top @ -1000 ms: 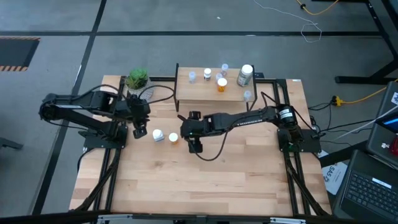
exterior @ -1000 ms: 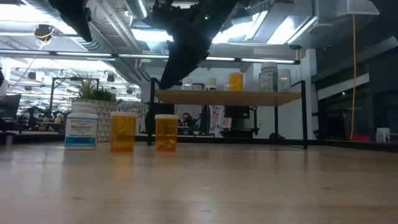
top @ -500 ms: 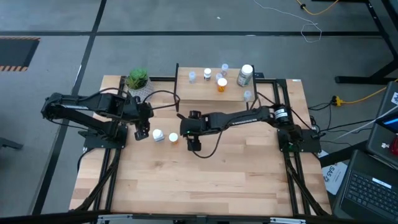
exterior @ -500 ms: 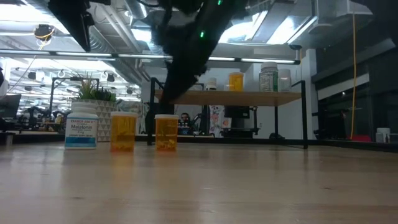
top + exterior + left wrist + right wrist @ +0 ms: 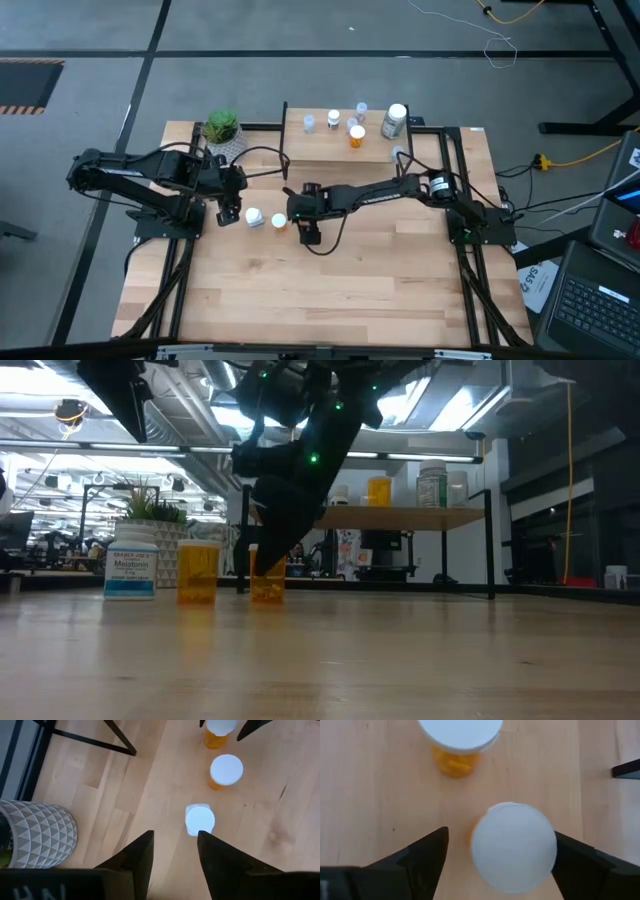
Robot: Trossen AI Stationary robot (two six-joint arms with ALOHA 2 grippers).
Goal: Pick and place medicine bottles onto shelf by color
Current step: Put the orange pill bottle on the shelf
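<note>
I see the wooden surface [image 5: 330, 290] with the shelf [image 5: 340, 150] at its far edge, well beyond my right end effector [image 5: 308, 232]; it carries several medicine bottles, among them an orange one [image 5: 356, 137] and a larger greenish one [image 5: 394, 121]. Beside the shelf stands a plant [image 5: 221, 126] in a patterned pot. My right end effector [image 5: 495, 857] hangs low over an orange bottle [image 5: 512, 847] on the surface, fingers spread wide on either side of its white cap, gripping nothing. A second orange bottle [image 5: 459, 742] stands just to its left. My left end effector [image 5: 175, 852] waits near the plant, fingers parted and empty, with a white bottle [image 5: 200, 819] just to its right.
</note>
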